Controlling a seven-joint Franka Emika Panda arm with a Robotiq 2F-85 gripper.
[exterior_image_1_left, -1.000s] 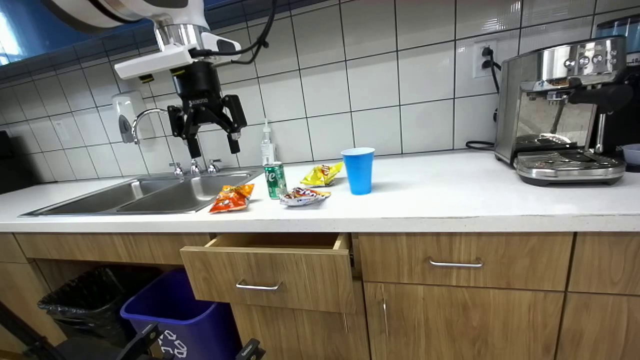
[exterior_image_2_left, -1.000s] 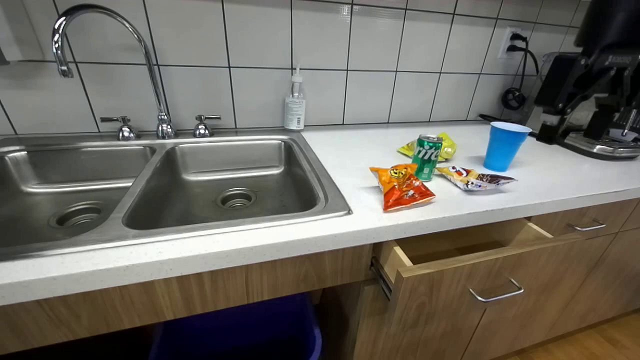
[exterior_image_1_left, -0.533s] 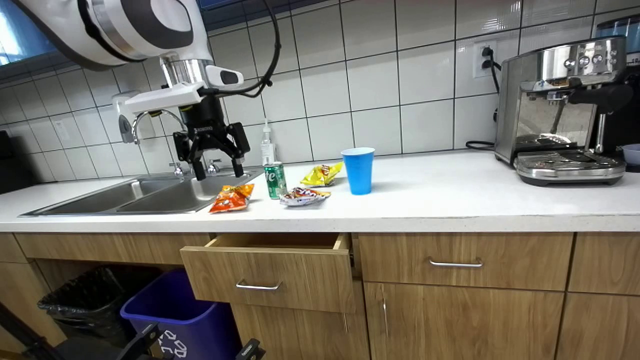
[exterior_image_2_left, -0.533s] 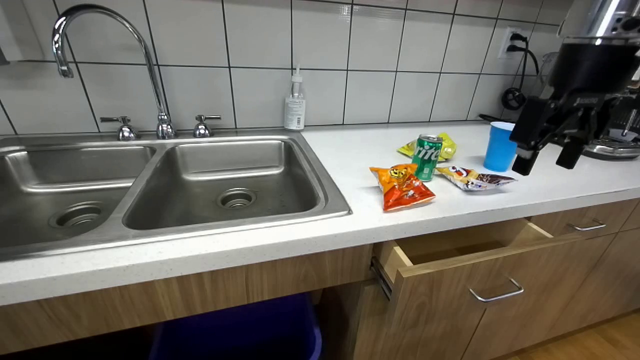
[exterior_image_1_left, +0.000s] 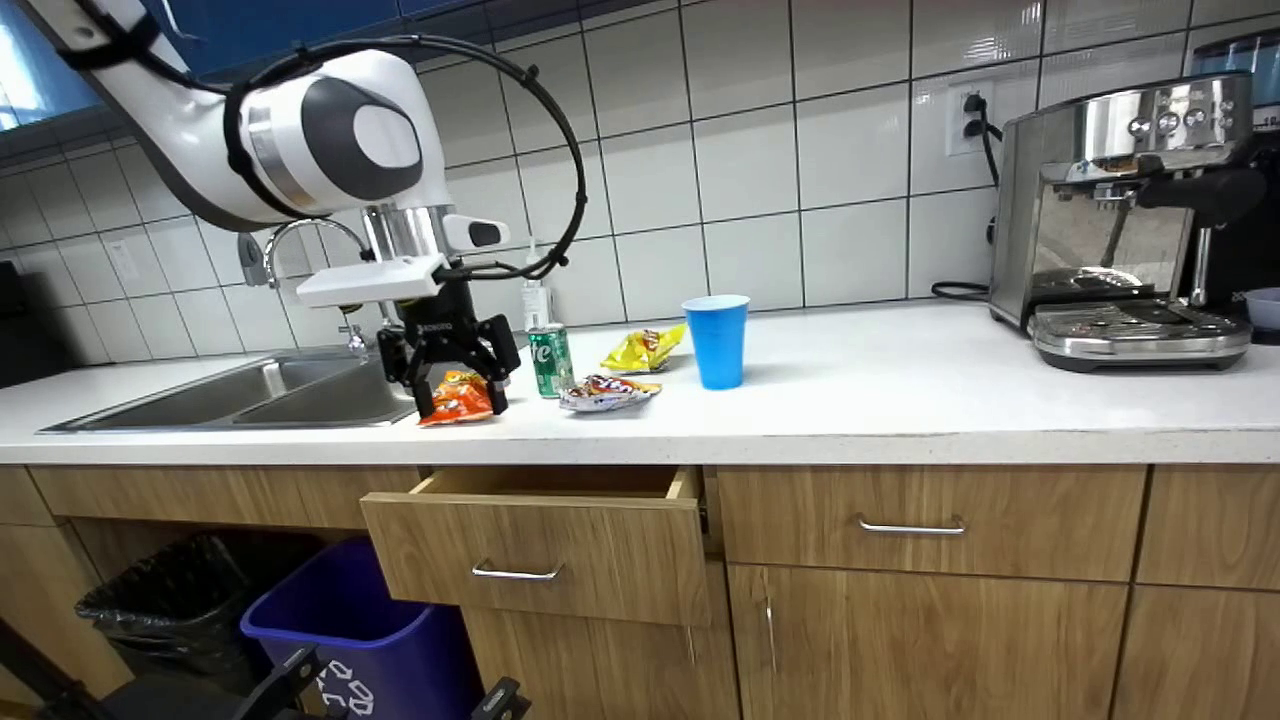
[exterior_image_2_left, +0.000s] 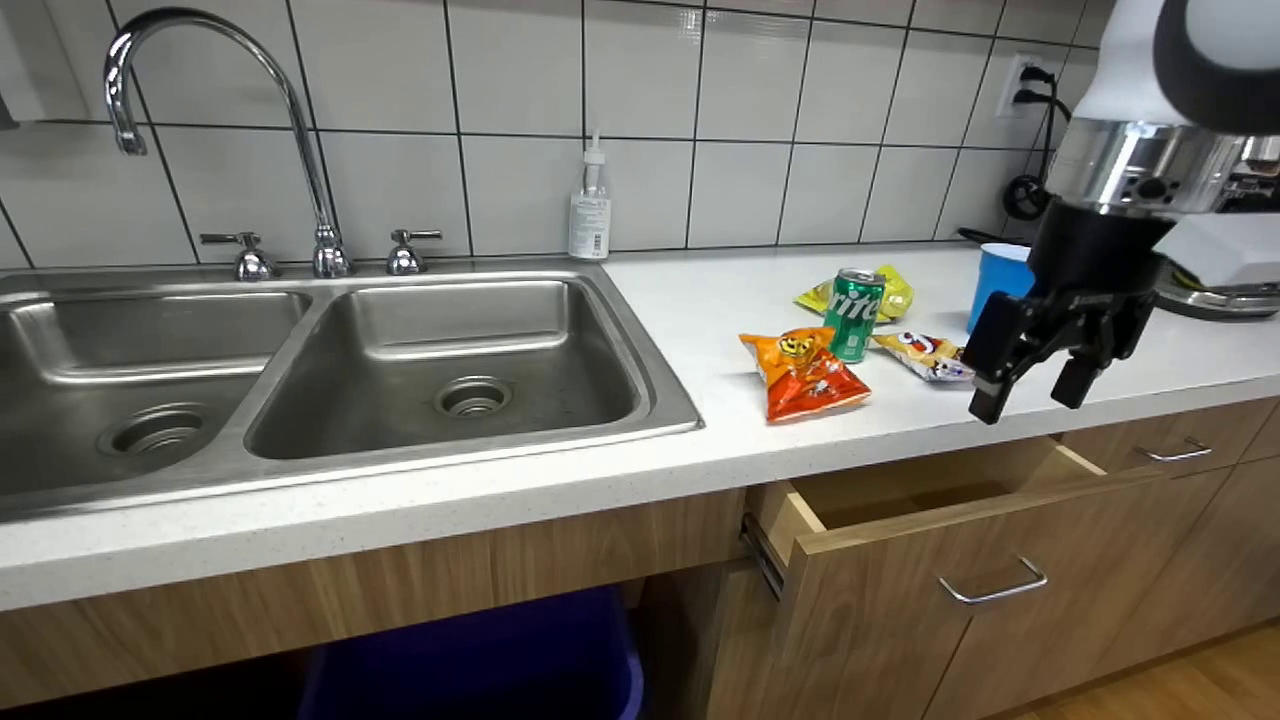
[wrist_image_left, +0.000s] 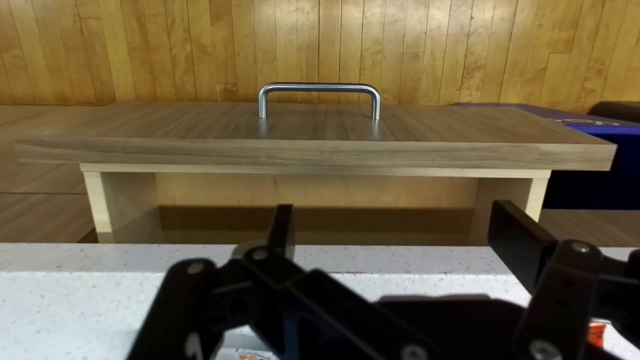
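End effector (exterior_image_2_left: 1030, 398) — jaws apart; hangs near open drawer (exterior_image_2_left: 890, 600), orange bag (exterior_image_2_left: 805, 378), silvery bag (exterior_image_1_left: 610, 394)

Three snack bags (exterior_image_2_left: 805, 378), one can (exterior_image_2_left: 853, 318), one cup (exterior_image_1_left: 716, 345), one open drawer (exterior_image_1_left: 600, 545), apparently two bins (exterior_image_1_left: 420, 660).

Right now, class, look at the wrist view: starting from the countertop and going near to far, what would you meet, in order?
Speckled white countertop → open wooden drawer → its metal bar handle → wood-plank floor.
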